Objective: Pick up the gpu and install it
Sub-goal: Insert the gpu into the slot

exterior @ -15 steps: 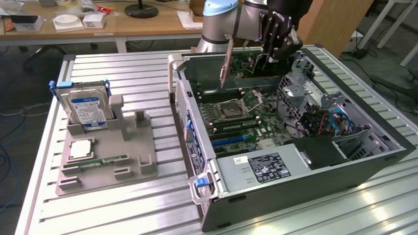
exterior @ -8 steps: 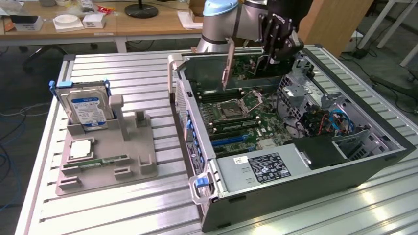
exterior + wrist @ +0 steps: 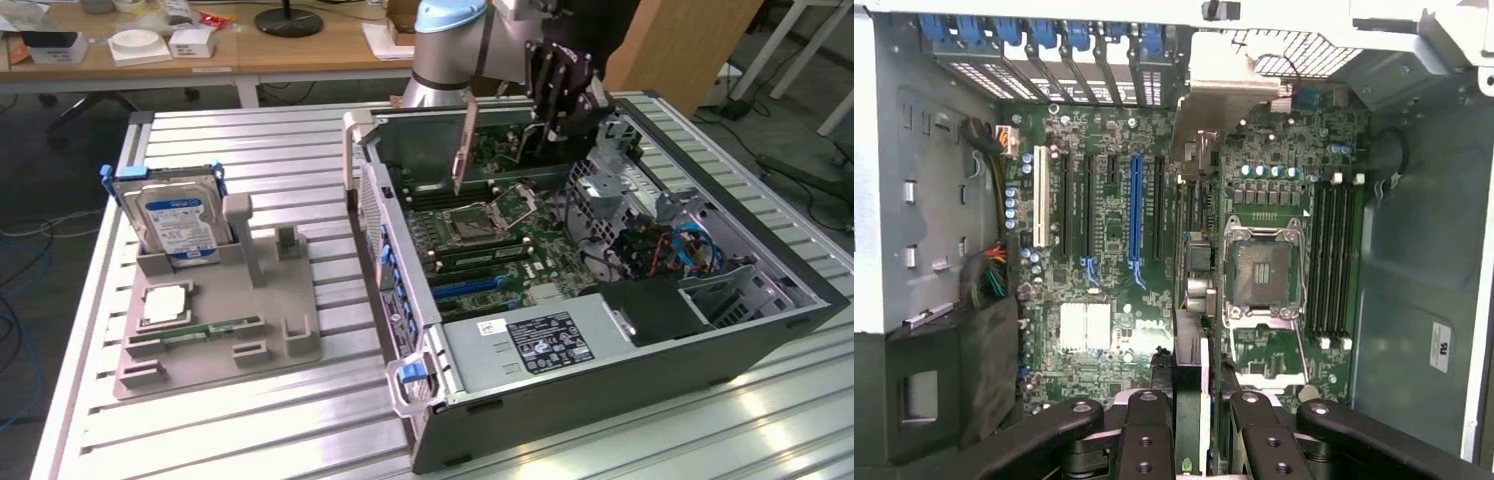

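Ribbed tabletop up front, carrying open computer case. Over its motherboard, gripper with jaws pinching gpu edge-on between them, card hanging upright above the board. Beyond, wooden desk.

A slatted aluminium table fills the foreground, with bright glare on its slats at the exterior view's lower right. Behind it stands a wooden desk carrying white boxes and a round black stand base. A wooden panel rises at the exterior view's right. Loose cables lie on the grey floor.
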Available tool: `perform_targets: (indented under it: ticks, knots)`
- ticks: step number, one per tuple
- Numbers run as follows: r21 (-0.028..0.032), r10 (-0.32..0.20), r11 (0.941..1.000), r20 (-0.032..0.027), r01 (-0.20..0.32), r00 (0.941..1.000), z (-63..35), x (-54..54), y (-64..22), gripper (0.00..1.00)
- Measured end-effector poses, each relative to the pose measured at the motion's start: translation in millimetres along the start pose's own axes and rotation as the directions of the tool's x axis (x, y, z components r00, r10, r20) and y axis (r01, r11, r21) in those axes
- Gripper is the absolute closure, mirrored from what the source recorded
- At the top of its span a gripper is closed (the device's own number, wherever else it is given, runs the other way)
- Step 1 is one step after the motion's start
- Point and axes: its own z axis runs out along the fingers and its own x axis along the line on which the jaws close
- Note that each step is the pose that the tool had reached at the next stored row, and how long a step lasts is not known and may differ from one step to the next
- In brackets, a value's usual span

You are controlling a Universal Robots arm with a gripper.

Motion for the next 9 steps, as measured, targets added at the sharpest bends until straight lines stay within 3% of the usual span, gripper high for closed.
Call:
perform_targets:
  ticks: [9]
  knots:
    - [0.0004, 0.014, 0.9999, -0.0005, -0.014, 0.9999, 15.2, 4.0, 0.4, 0.73]
